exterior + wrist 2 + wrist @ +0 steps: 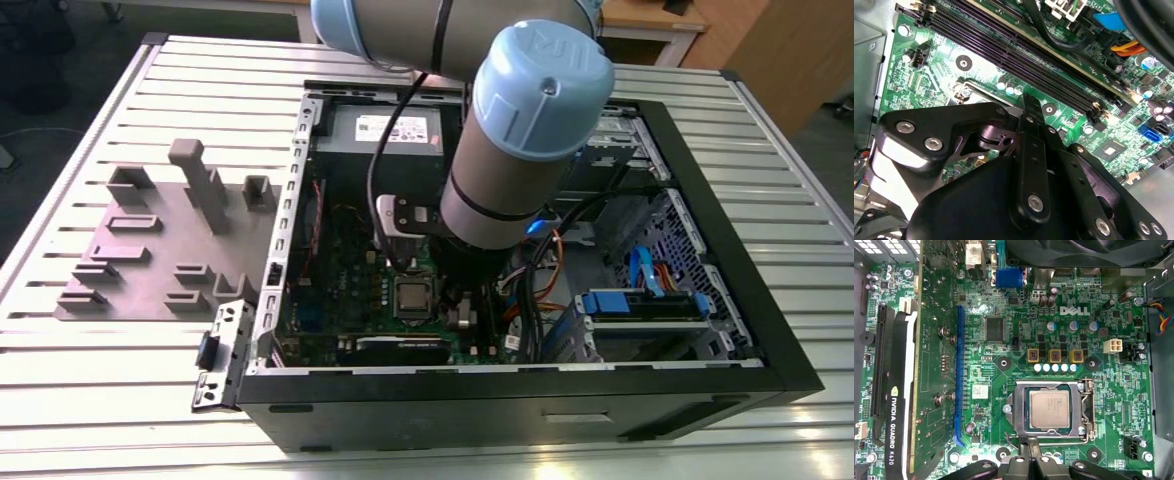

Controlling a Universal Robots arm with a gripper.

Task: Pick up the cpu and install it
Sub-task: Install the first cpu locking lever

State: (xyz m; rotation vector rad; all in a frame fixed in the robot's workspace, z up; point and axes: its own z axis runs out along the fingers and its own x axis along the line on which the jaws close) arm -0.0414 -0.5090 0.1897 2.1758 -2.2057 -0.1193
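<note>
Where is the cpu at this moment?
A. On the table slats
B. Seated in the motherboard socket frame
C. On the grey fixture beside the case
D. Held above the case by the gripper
B: in the first wrist view the cpu lies flat inside the socket frame.

You see a slatted metal table [107, 400] filling most of the frame. Wooden furniture [781, 50] stands upper right; dark floor [54, 60] shows upper left.
</note>
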